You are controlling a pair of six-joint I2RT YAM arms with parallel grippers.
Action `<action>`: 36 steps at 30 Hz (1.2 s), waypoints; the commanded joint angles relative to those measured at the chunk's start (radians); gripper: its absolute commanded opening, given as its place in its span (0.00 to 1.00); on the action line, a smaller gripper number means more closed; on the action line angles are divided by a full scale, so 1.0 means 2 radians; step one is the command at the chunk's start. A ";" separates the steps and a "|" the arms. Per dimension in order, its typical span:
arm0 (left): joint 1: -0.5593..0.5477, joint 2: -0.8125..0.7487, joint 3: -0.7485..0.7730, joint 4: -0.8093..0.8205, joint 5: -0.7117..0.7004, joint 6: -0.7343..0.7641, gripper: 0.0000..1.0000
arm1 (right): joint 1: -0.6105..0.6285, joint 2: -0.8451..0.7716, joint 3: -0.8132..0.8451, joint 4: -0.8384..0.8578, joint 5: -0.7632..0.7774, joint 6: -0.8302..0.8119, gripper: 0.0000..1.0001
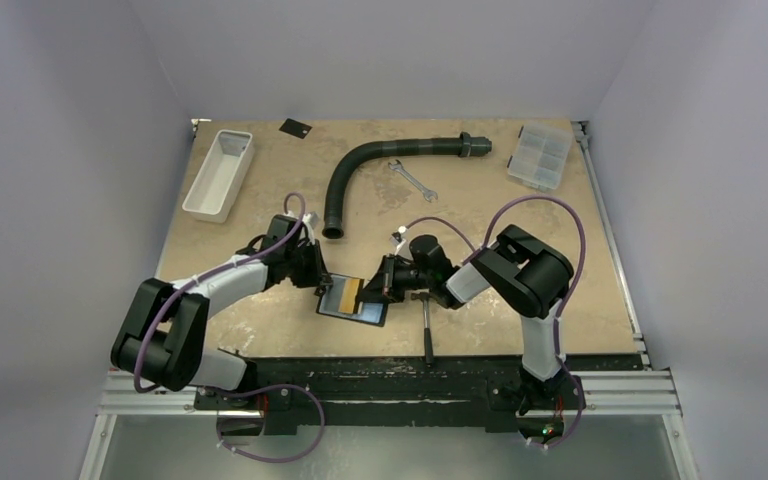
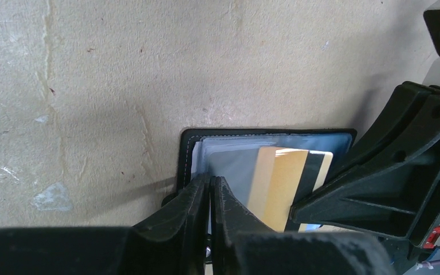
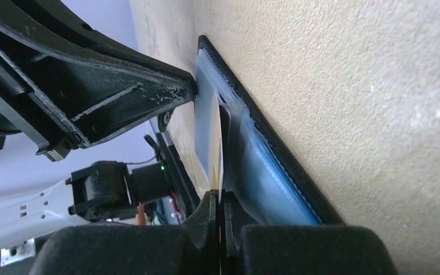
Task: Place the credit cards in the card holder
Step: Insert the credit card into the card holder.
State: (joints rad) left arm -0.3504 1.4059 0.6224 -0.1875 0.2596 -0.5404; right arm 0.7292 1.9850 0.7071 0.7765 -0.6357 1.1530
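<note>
Right pincer (image 3: 220, 199) pinches a gold credit card (image 2: 275, 183), apparently half into the card holder (image 2: 187, 146), whose edge the left pincer (image 2: 210, 183) hovers over; a black card (image 1: 293, 127) lies far off.

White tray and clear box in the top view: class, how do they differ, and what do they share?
The white tray is opaque with one open trough; the clear box is see-through and split into compartments. The tray lies far left, the box far right. Both are rectangular.
</note>
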 commanded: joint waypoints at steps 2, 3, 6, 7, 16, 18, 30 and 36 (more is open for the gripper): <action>-0.005 -0.037 -0.007 -0.012 0.002 -0.022 0.21 | 0.006 0.005 -0.042 0.148 0.063 0.083 0.00; -0.005 -0.052 0.000 -0.020 -0.007 -0.023 0.27 | 0.007 0.005 -0.042 0.151 0.065 0.083 0.02; -0.004 -0.090 0.031 -0.060 -0.049 -0.019 0.42 | 0.007 0.004 -0.038 0.132 0.062 0.067 0.11; -0.004 -0.096 0.039 -0.072 -0.064 -0.017 0.45 | 0.007 0.003 -0.037 0.124 0.060 0.062 0.13; -0.001 -0.042 -0.005 -0.053 -0.082 -0.041 0.32 | 0.007 -0.029 -0.015 0.019 0.053 -0.014 0.35; -0.002 -0.048 -0.021 -0.037 -0.087 -0.054 0.27 | 0.007 -0.038 -0.009 -0.012 0.053 -0.039 0.36; -0.003 -0.074 -0.067 -0.004 -0.076 -0.069 0.06 | 0.010 -0.017 0.034 -0.034 0.041 -0.072 0.21; -0.003 -0.079 -0.079 0.007 -0.057 -0.077 0.01 | 0.021 0.005 0.058 -0.018 0.025 -0.059 0.10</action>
State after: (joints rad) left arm -0.3538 1.2617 0.4969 -0.1844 0.0853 -0.6712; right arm 0.7483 1.9739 0.7753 0.7040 -0.5667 1.0363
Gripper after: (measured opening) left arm 0.043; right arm 0.126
